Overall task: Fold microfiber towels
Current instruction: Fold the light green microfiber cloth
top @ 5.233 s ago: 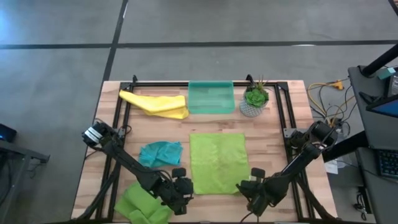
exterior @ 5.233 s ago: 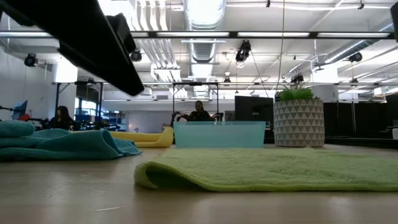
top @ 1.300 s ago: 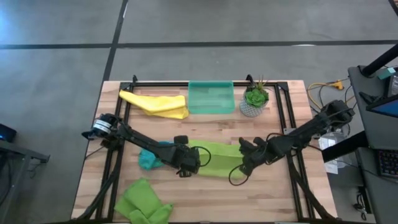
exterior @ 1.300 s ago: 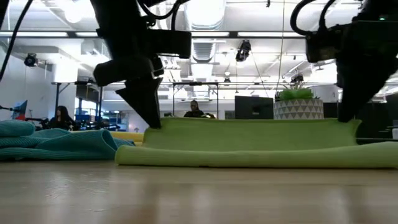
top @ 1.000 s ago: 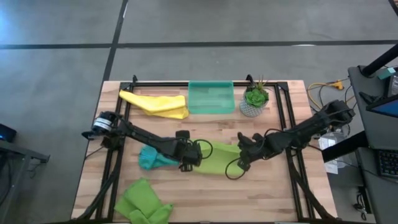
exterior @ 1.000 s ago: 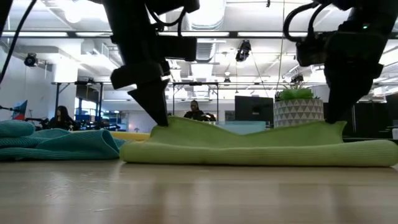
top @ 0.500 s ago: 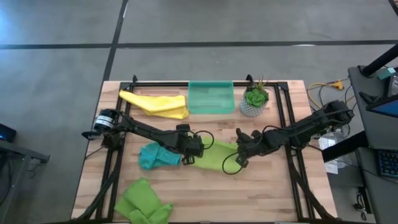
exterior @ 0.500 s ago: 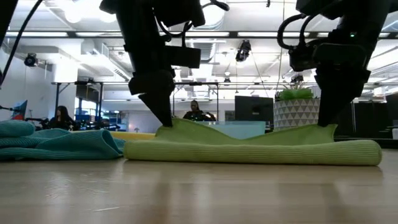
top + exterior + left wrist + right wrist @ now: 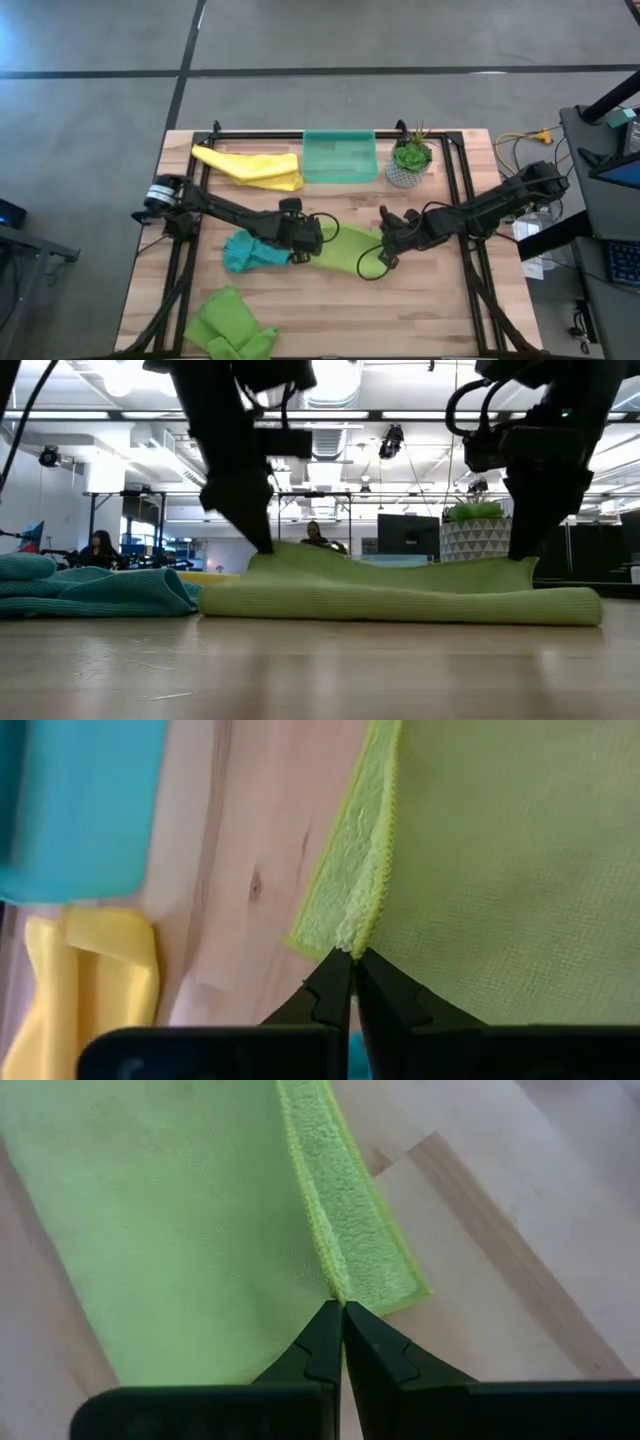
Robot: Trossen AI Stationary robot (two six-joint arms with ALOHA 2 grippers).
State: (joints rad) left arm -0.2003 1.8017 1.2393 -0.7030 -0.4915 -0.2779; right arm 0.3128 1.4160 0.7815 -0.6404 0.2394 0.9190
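A lime green towel (image 9: 345, 250) lies folded over on itself at the table's middle; in the low view (image 9: 400, 598) its fold faces the near edge. My left gripper (image 9: 305, 243) is shut on its left upper edge and my right gripper (image 9: 385, 246) on its right upper edge. A teal towel (image 9: 255, 250) lies bunched just left of my left gripper. A yellow towel (image 9: 250, 166) lies at the far left. A second lime green towel (image 9: 230, 325) lies crumpled at the near left. My left gripper pinches the hemmed edge of the towel's upper layer (image 9: 358, 932) between its two fingers, pointing down from above. That edge stands slightly raised (image 9: 275, 555); the rest lies on the lower layer. My right gripper pinches the upper layer's hemmed edge (image 9: 328, 1285) at the towel's right side, pointing down from above. The held edge (image 9: 515, 565) sits just above the lower layer, slack between the two grippers.
A translucent green tray (image 9: 340, 156) stands at the far middle, and a potted plant (image 9: 408, 160) to its right. A black frame (image 9: 455, 190) runs around the work area. Bare wood lies near the table's near edge (image 9: 380, 320).
Both grippers have gone well toward the far edge, carrying the towel's upper layer. That layer has settled onto the lower one, and the fold at the near side is new, the towel having drawn back from the near edge.
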